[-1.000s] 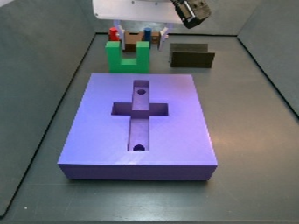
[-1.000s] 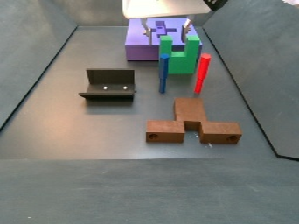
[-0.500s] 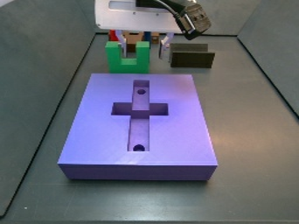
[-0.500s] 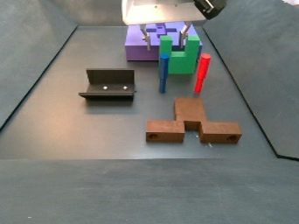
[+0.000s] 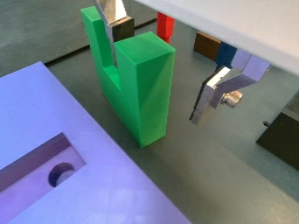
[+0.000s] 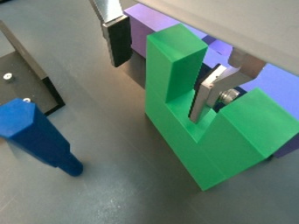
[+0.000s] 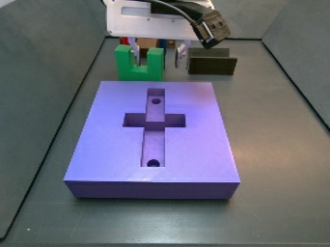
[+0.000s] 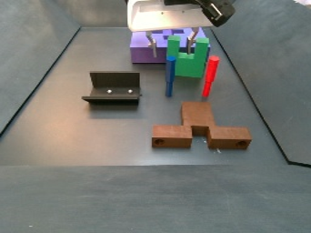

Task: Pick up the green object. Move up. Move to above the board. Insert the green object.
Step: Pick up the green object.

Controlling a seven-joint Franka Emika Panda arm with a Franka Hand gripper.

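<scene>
Lower than a second ago, the gripper (image 7: 151,46) is now sitting down around the green object (image 7: 139,63), which is standing on the floor just behind the board (image 7: 157,135). Nearest in a side view, the brown block (image 8: 201,128) is lying well in front of the board, with the fixture (image 8: 112,87) off to one side. The fingers (image 5: 219,90) are standing apart, one prong between them (no contact is showing). Blue (image 8: 172,75) and red (image 8: 210,75) posts are standing beside the green object.
</scene>
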